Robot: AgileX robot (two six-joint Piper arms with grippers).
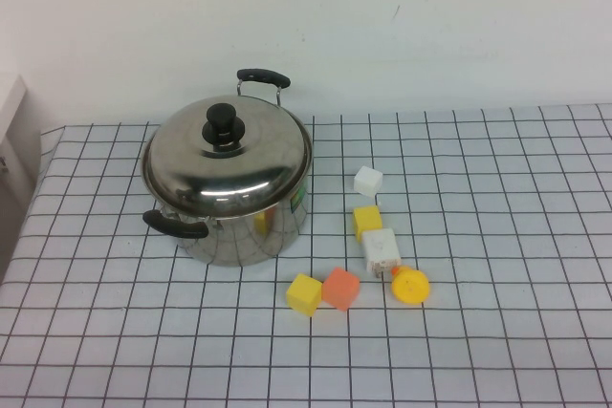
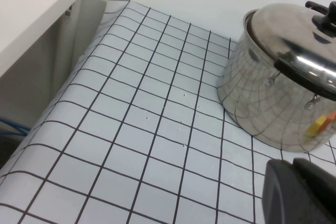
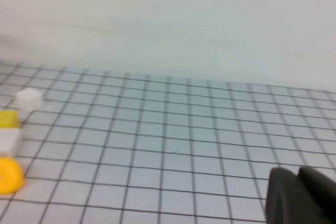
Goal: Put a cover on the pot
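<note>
The right tool [image 3: 299, 198] hangs high over the gridded surface [image 3: 173, 145]. Well away from it, a white cube [image 3: 29, 98], yellow block [image 3: 9, 118], white block [image 3: 9, 140] and yellow disc [image 3: 9, 176] line up.

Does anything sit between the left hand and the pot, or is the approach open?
Nothing visible blocks it. In the left wrist view, only bare checkered cloth lies between the left hand and the pot, whose lid is already on. The right hand is elsewhere.
</note>
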